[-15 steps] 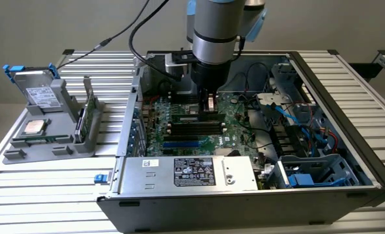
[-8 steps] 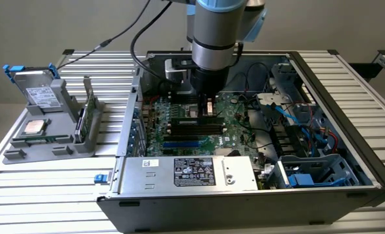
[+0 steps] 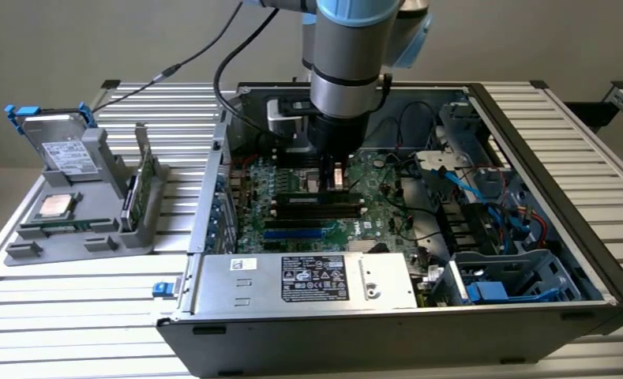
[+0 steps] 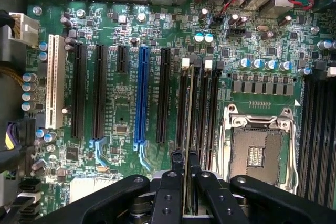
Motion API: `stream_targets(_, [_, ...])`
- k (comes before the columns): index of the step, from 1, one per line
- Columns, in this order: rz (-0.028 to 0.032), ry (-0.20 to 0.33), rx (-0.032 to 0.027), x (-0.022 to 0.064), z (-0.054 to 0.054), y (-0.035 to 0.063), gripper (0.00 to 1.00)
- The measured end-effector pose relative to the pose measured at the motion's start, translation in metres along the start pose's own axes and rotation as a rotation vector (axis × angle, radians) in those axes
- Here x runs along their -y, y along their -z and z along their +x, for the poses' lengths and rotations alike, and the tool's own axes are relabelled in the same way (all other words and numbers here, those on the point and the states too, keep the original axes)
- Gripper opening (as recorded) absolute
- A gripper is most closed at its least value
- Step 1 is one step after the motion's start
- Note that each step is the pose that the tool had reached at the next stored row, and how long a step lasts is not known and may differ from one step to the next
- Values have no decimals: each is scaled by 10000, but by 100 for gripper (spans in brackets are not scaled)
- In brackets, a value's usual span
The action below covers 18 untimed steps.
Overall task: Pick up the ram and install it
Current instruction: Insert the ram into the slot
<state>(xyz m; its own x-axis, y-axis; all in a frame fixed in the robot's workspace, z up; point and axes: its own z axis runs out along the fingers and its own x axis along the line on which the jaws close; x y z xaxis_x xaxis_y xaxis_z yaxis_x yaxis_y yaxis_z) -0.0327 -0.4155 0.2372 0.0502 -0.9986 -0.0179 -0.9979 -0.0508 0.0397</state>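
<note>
tool [image 4: 185,157] grips narrowly on the ram [image 4: 188,103], held on edge and lined up along the black memory slots [image 4: 202,103] of the motherboard [image 4: 121,114]. pickup looks done; whether the stick is seated and latched, i cannot tell. farther off sits the processor socket [image 4: 260,153].

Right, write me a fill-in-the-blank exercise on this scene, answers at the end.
1. The gripper is shut on the ____.
2. The processor socket beside it is ____.
3. The long slots are black, except a white slot and a ____ one.
Answers: ram; empty; blue.
</note>
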Motion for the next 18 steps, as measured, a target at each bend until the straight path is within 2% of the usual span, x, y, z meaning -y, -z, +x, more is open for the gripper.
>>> stream_targets(4, [-27,-5,-127,4,-49,-34,15])
stream_targets(9, [-56,-9,-251,10,-67,-47,15])
stream_targets(15, [-117,-21,-487,62,-65,-59,15])
stream_targets(18, [-132,-24,-541,63,-66,-68,15])
